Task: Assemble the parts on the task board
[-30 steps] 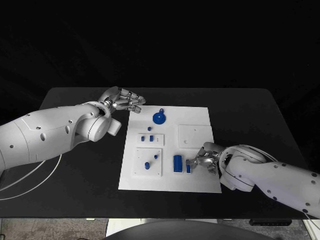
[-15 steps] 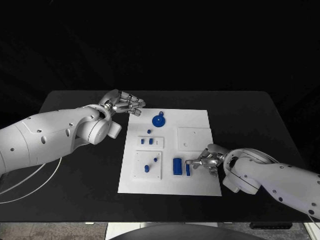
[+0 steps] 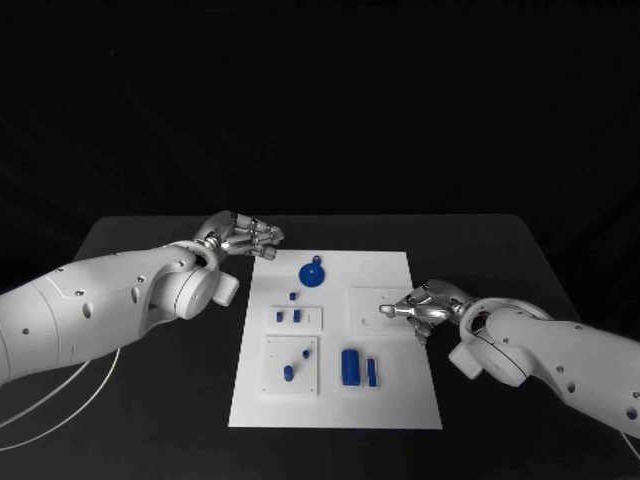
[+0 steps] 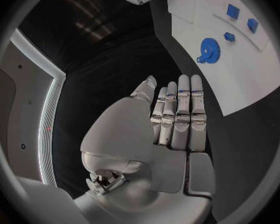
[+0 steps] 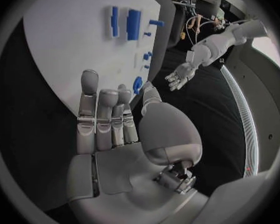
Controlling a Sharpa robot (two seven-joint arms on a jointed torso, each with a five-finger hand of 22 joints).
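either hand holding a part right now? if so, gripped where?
Nothing is held. The left hand and right hand both show empty palms with fingers extended; the blue parts lie on the task board.

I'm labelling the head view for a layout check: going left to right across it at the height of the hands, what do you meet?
Left hand → blue gear-shaped part → task board → right hand.
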